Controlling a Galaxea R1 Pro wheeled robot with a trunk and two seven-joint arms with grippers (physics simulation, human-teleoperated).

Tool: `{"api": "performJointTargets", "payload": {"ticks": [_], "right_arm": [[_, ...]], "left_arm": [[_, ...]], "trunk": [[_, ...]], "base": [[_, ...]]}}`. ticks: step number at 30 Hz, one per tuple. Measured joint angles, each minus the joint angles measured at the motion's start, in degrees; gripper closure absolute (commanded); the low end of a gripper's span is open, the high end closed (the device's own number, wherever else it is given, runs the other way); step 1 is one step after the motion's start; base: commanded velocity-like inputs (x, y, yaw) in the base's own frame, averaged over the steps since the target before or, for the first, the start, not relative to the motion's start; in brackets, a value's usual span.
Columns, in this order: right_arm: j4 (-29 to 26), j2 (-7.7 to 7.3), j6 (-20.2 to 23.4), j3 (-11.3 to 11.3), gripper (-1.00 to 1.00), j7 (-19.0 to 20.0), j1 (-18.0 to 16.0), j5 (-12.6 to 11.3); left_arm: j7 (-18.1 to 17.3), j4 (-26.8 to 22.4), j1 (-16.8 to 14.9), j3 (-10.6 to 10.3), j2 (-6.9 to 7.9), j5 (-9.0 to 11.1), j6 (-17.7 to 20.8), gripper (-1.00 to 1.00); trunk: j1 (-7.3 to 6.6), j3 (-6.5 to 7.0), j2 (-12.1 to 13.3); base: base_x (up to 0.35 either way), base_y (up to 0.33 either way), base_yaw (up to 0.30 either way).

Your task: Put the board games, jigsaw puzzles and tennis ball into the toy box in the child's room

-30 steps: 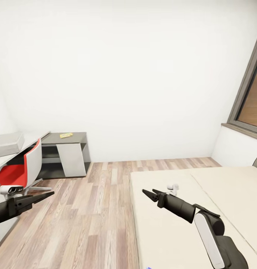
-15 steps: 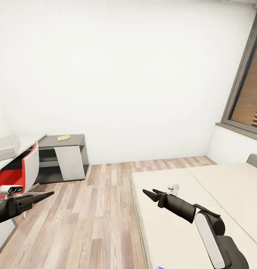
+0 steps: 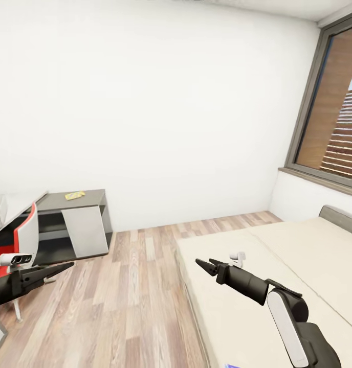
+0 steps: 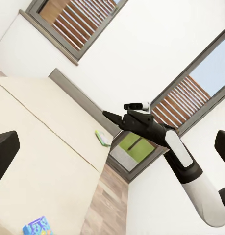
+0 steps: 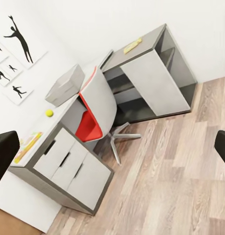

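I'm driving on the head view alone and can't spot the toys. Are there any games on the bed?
Observer: Yes. The left wrist view shows a blue-green board game lying on the bed.
Operator: Only that one?
Observer: A small pale green-white board game lies at the mattress edge near the headboard.
Operator: And the desk?
Observer: The right wrist view shows the tennis ball on the table, near the toy box but apart from it.
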Motion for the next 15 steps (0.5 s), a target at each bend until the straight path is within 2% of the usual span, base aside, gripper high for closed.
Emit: {"api": "performJointTargets", "payload": {"ticks": [12, 15], "right_arm": [[0.36, -0.14, 0.09, -0.18, -1.00, 0.42, -0.02, -0.56], [0.52, -0.16, 0.14, -0.23, -1.00, 0.46, -0.07, -0.69]], "left_arm": [[0.00, 0.00, 0.00, 0.00, 0.00, -0.01, 0.00, -1.00], [0.00, 0.01, 0.00, 0.00, 0.00, 0.00, 0.00, -1.00]], "trunk": [[0.00, 0.83, 0.00], [0.01, 1.04, 0.00]], "base": [[0.128, 0.271, -0.203], [0.072, 0.158, -0.204]]}}
